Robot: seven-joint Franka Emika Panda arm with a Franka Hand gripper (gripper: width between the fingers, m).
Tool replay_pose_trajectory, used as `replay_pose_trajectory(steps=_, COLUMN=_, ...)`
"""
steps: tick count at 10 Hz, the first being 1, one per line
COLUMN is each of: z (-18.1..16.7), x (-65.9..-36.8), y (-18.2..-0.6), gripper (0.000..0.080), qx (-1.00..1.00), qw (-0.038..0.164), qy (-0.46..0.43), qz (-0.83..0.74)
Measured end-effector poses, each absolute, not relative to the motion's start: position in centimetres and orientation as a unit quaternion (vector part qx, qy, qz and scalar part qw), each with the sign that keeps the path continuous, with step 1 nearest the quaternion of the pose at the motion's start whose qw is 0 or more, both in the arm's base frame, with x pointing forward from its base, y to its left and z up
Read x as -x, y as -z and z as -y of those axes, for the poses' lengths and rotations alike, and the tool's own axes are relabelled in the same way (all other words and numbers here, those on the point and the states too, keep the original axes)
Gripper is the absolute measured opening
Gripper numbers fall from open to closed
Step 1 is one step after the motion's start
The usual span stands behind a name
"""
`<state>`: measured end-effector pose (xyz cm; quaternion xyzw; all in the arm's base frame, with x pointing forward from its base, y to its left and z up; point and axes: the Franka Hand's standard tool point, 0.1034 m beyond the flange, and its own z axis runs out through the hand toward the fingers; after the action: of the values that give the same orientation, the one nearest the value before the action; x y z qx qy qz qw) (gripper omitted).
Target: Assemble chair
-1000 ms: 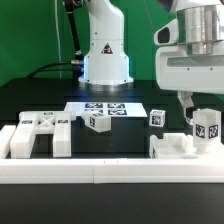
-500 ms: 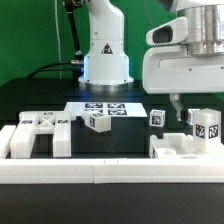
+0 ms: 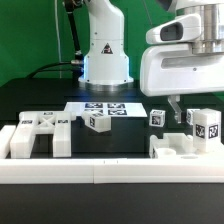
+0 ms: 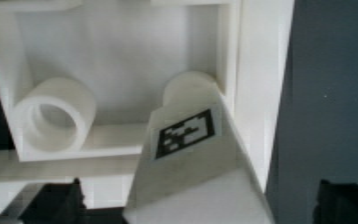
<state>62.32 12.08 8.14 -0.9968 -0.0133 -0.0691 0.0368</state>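
Observation:
The chair lies in loose white tagged pieces. A big slab-and-legs piece point(image 3: 35, 135) sits at the exterior view's left. Two small cubes point(image 3: 97, 122) point(image 3: 157, 117) lie mid-table. A tagged upright block point(image 3: 207, 126) stands on a low white piece point(image 3: 172, 148) at the right. My gripper point(image 3: 183, 113) hangs just left of and above that block, open. In the wrist view the tagged block point(image 4: 194, 150) stands between my fingertips point(image 4: 51, 200) with a gap on each side of it. Beside it the low piece shows a round socket point(image 4: 51, 115). My gripper point(image 4: 197, 205) holds nothing.
The marker board point(image 3: 105, 108) lies flat in front of the robot base point(image 3: 105, 60). A long white border rail point(image 3: 110, 176) runs along the front edge. The tabletop is black, with a green backdrop behind.
My hand has stayed in place above the tagged block. The jaws have spread slightly wider. The block stays where it stood.

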Motion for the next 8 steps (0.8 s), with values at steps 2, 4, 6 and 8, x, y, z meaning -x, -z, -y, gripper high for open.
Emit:
replay_pose_trajectory(steps=2, z=-12.04, x=-62.32, y=-8.14, gripper=0.0649, qx=0.996, qw=0.031, qy=0.070, qz=0.052)
replay_pose_trajectory(steps=4, z=-12.05, x=-62.31, y=-8.13, gripper=0.0419, qx=0.996, qw=0.032, qy=0.070, qz=0.050)
replay_pose_trajectory(steps=6, z=-12.05, x=-62.30, y=-8.12, gripper=0.0289, qx=0.996, qw=0.033, qy=0.070, qz=0.036)
replay_pose_trajectory(steps=8, z=-11.97, x=-62.31, y=-8.10, gripper=0.0289, qx=0.997, qw=0.040, qy=0.067, qz=-0.024)
